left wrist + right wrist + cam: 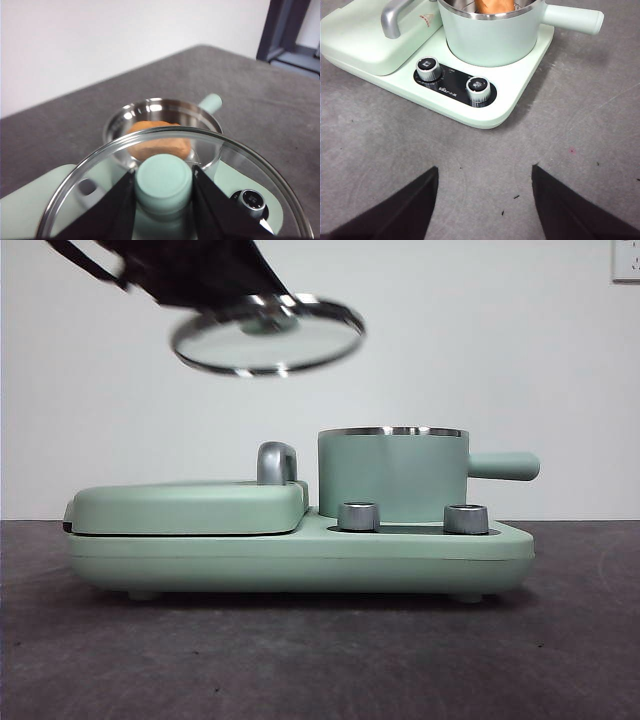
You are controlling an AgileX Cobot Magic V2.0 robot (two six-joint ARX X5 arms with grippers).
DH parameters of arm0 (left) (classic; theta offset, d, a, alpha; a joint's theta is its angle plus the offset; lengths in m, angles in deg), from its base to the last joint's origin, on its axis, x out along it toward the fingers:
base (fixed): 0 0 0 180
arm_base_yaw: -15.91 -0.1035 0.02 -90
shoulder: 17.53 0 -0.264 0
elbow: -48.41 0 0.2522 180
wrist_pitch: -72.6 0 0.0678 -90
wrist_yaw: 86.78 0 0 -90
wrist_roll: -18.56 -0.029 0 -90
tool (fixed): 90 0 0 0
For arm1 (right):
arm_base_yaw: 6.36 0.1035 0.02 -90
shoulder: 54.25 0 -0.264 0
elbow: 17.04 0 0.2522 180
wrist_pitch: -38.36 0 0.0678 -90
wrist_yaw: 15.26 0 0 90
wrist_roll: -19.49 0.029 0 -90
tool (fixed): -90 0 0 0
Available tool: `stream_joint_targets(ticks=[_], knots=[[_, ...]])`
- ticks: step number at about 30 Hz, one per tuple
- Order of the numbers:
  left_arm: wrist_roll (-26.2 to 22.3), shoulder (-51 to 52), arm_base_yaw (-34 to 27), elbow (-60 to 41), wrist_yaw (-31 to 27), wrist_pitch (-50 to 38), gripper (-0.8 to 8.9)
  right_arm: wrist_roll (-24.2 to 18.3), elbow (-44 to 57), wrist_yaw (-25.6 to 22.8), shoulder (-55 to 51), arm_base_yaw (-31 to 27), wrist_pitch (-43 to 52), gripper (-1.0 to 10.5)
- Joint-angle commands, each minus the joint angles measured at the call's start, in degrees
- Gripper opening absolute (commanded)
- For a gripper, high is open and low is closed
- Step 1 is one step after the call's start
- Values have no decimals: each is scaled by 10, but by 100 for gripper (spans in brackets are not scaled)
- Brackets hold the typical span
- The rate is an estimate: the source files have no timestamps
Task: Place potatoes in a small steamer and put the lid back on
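The lid (267, 335) is held high in the air by the left gripper (164, 187), whose jaws are closed on the mint knob (164, 180). In the front view it hangs tilted at about 10 o'clock from the steamer (392, 475). The potato (159, 140) is already lying inside the steamer. The right gripper (484, 210) is kept wide apart and empty above the table (580, 150).

The lid is judged stiff, rather light and fragile, because it is glass with a steel rim; the knob is the correct place to hold it. The potato is judged firm and rough. The table is covered with dark grey, matte material, and a plain white wall is seen behind.
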Motion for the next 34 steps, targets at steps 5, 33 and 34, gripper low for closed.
stream_joint_targets(ticks=[5,33,34], knots=[[-48,-123,22,126,3,-27,13,5,-3,-15,2,2,3,285],[-98,-353,34,332,7,-28,13,2,-3,-19,2,2,4,285],[-98,-355,34,332,8,-28,13,2,-3,-23,2,2,4,285]])
